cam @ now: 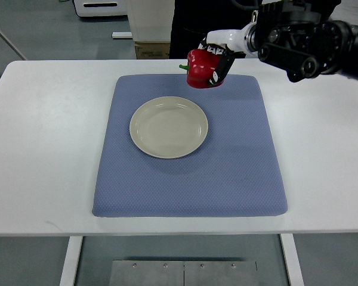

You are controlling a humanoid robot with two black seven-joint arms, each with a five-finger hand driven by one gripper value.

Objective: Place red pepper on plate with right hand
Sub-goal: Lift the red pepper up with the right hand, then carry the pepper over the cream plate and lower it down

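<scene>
A: How much of the job is done?

B: The pepper [198, 68] is already held by the right hand [218, 59]. The dark fingers [222, 67] are curled around its right side and top. It is kept near the far edge of the mat [238, 173], a bit right of the middle. Whether it is lifted or resting on the mat cannot be told for sure from above. It looks lifted.

A: What is left?

B: The plate [169, 127] has nothing on it. It sits near the middle of the mat, a bit toward the far left. The pepper must still be brought toward the near side and a little left, set down on the plate, and let go. So the job seems to be about half done.

A: Which way is the pepper pointed?

B: The green stem [183, 67] is seen sticking out toward the left edge of the table [42, 149]. So the pepper seems to be tipped on its side. Its long line, from stem to bottom, runs about left to right, along the far edge of the mat.

A: And the left hand?

B: It is not seen at all.
</scene>
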